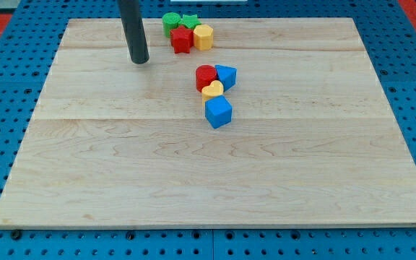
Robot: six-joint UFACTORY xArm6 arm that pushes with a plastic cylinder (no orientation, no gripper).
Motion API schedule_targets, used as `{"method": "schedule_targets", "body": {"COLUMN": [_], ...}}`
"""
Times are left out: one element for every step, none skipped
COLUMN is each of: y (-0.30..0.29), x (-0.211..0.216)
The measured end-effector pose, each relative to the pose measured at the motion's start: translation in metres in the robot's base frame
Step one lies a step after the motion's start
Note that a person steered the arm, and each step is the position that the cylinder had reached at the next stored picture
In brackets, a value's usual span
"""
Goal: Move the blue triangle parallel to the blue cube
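Note:
The blue triangle [227,75] lies near the board's middle, touching a red round block [206,76] on its left. A yellow heart [212,90] sits just below them. The blue cube [219,112] sits right below the heart, touching it. My tip [139,61] stands on the board at the upper left, well to the left of this cluster and apart from every block.
At the view's top, a second cluster holds a green round block [170,22], a green star [190,21], a red star [182,40] and a yellow block [204,37]. The wooden board [193,173] lies on a blue pegboard.

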State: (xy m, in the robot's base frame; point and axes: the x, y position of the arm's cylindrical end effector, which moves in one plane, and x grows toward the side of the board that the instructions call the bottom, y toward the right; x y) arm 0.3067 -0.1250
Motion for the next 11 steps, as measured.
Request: {"method": "schedule_targets", "body": {"y": [0.000,0.000,0.000,0.000,0.000,0.000,0.000,0.000,0.005,0.005,0.005], "x": [0.001,0.001,0.004,0.012,0.017,0.020,0.027,0.055,0.071,0.099,0.119]}}
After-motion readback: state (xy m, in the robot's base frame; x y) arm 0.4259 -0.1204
